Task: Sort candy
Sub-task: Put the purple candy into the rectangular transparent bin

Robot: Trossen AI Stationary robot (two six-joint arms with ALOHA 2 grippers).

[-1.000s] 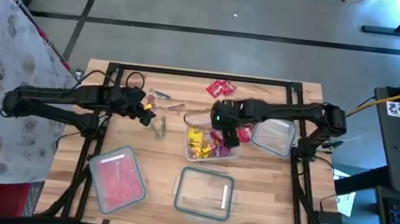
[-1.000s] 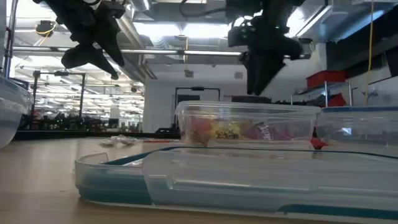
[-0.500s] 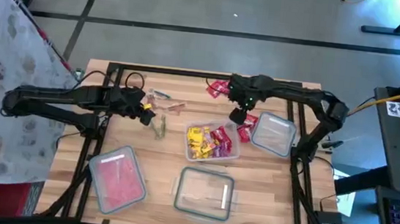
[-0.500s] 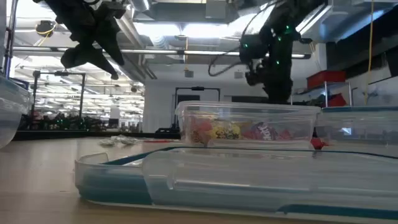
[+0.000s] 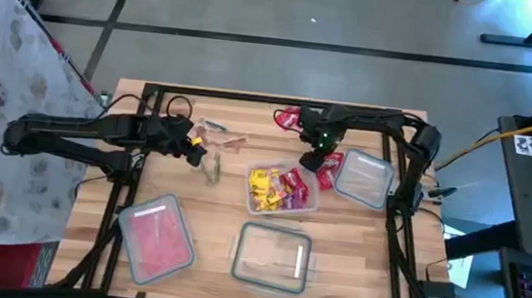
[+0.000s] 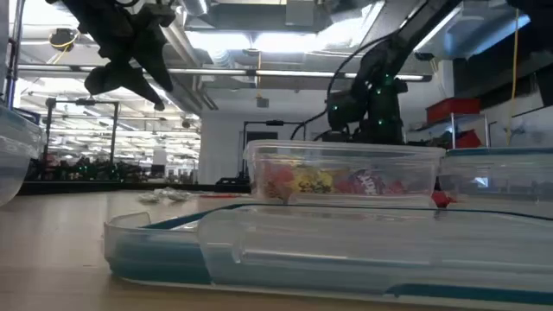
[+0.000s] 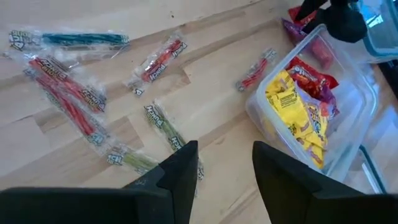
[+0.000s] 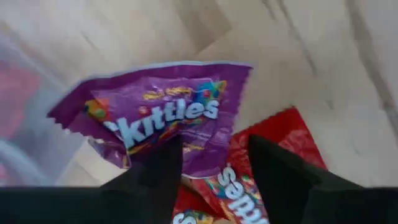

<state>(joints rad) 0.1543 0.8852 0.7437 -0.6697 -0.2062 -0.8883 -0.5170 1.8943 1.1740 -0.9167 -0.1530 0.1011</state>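
In the right wrist view a purple candy pack (image 8: 155, 118) lies on the wood, overlapping a red pack (image 8: 267, 149). My right gripper (image 8: 211, 171) is open just above them, one finger on either side of the purple pack's near edge. In the high view it (image 5: 316, 157) hangs between the mixed-candy container (image 5: 282, 190) and the right container (image 5: 366, 178). My left gripper (image 7: 225, 174) is open and high over the table's left part (image 5: 193, 147), with long thin candy sticks (image 7: 68, 102) lying flat on the table below it. My right gripper comes at the purple pack from above, its fingers (image 8: 152, 174) astride the pack's near edge. Whether they touch it I cannot tell.
A container with pink contents (image 5: 155, 236) stands near left and a clear one (image 5: 273, 257) near centre. More red packs (image 5: 288, 119) lie at the far middle. The black frame rails (image 5: 251, 97) run round the table.
My right gripper has gone from above the mixed-candy container toward the far right, then down to the packs beside the right container.
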